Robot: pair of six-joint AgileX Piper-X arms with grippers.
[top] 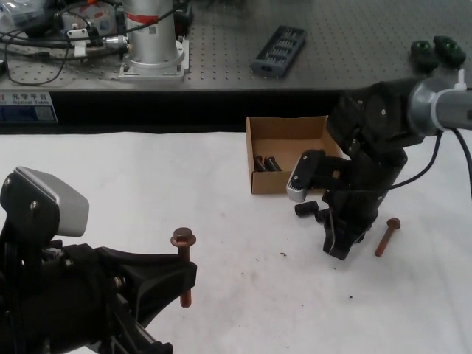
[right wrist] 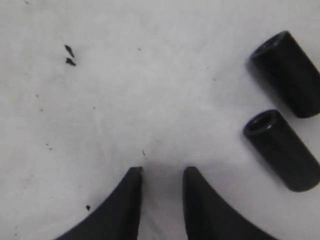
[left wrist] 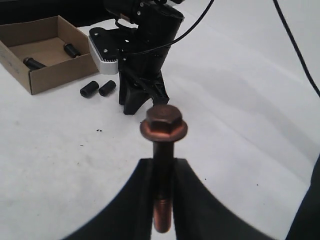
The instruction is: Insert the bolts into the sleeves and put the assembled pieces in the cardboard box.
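**Colleague:** Where does it stand?

**Me:** While I keep no grip at all on the right side, my left gripper is clenched on a bolt. The shank is pinched, the head is up and the threaded end pokes out below the fingers; I judge that leaves the thread free to take a sleeve.

**Colleague:** And the right gripper?

**Me:** The right gripper hangs low over the white table, fingers slightly apart with nothing between them. A sleeve and a second sleeve lie on their sides just beside it, apart from each other and from the fingers; I read this step as picking one up.

**Colleague:** The box?

**Me:** The cardboard box sits just beyond the sleeves, open at the top, with a few dark finished pieces lying in it; it is near enough for a short drop-off. A spare bolt lies flat on the far side of the right arm, so more work is left.

**Colleague:** Risks?

**Me:** The sleeves look ready to roll if I nudge one; I would straddle it squarely.
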